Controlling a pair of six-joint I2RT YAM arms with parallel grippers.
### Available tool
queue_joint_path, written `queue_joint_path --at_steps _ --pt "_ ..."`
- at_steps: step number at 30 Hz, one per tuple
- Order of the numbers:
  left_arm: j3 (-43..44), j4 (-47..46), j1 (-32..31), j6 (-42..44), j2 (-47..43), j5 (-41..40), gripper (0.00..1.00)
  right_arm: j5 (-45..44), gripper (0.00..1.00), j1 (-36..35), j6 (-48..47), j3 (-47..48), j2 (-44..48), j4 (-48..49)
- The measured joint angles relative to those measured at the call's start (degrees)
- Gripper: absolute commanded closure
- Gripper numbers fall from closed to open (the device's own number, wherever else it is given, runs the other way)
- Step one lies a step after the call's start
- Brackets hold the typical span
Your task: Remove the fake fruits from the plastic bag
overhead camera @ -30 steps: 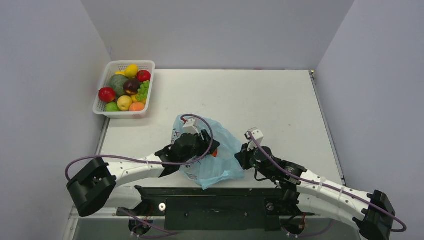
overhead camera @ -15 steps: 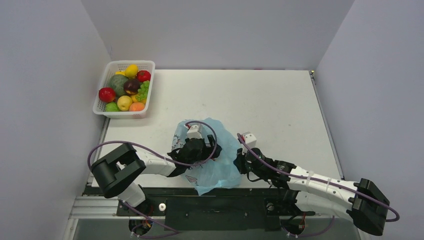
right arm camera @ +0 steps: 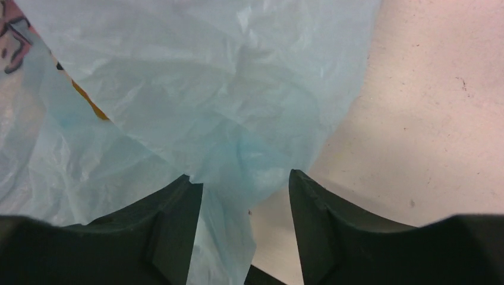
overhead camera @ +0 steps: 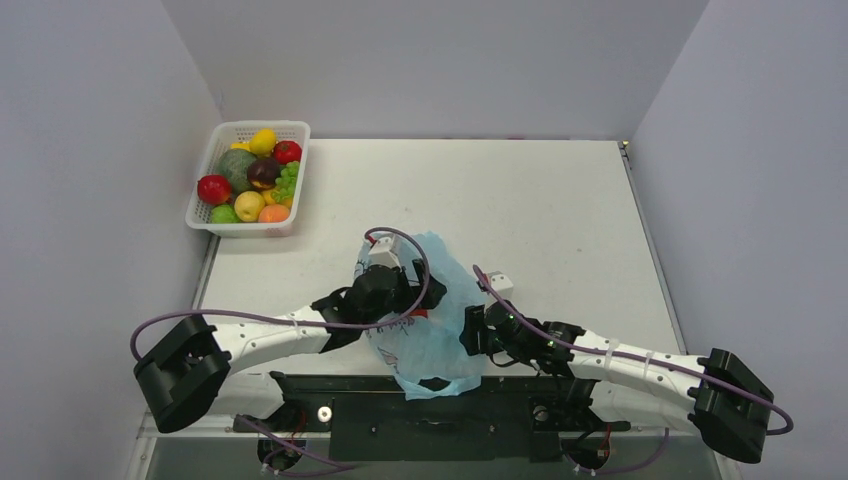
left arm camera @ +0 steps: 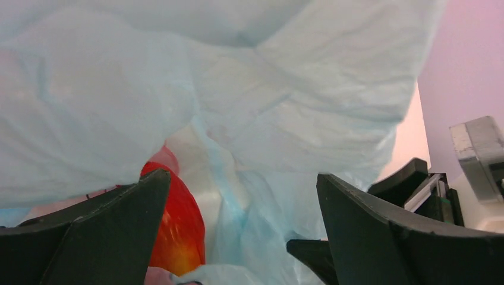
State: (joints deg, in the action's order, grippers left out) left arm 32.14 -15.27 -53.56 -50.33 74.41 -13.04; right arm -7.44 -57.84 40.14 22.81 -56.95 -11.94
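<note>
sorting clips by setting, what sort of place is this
Probably a robotics lab test cell: a white table boxed in by bare grey walls, a left arm and right arm bolted at its edge, and a white basket of toy fruit.

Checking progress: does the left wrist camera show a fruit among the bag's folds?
Yes, a glossy red-orange fruit shows between folds of the plastic bag, low in that view.

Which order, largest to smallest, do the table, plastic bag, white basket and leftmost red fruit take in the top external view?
1. table
2. plastic bag, only slightly bigger than the next
3. white basket, a close call
4. red fruit
</note>
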Motion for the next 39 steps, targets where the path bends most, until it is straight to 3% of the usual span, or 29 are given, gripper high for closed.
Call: queue_joint_path --at_steps 5,8,13,15,23,28,33,35,38,39 --pt "0.68 4.11 0.04 -0.2 -1.53 0.46 0.13 1.14 0.2 -0.07 1.57 0.0 0.39 -0.59" --pt "0.35 5.18 0.04 -0.76 -1.51 1.14 0.21 1.99 0.18 -0.42 4.17 -0.04 1.29 -0.42" --pt "-2.84 2.08 -0.02 -3.02 -0.61 2.12 0.41 1.68 0.16 -3.1 8.15 -1.18 1.46 3.1" --pt "-4.02 0.76 -0.46 -3.56 0.37 2.19 0.41 1.62 0.15 -3.78 9.35 -1.29 0.37 4.79" --pt "-7.3 -6.51 -3.74 -5.07 0.39 1.25 0.2 -0.15 0.13 -4.85 18.14 -1.29 -3.67 13.92" --pt "-9.84 -6.45 -3.67 -6.45 -4.04 -0.02 0.14 -3.19 0.32 -7.45 20.44 -1.09 -11.74 18.34" --pt "-10.25 -2.47 -1.25 -7.39 -9.38 0.0 0.15 -5.57 0.48 -11.39 20.04 0.52 -19.63 23.32" --pt "-10.25 -0.7 -0.11 -7.54 -10.95 0.28 0.18 -6.51 0.63 -12.31 19.71 0.7 -20.76 24.37" --pt "-10.23 1.9 0.83 -7.54 -12.28 1.22 0.2 -7.89 0.93 -12.94 18.93 0.87 -21.9 24.04" --pt "-10.23 2.75 0.87 -7.54 -12.39 1.57 0.22 -8.5 0.97 -13.11 18.67 0.9 -22.32 23.82"
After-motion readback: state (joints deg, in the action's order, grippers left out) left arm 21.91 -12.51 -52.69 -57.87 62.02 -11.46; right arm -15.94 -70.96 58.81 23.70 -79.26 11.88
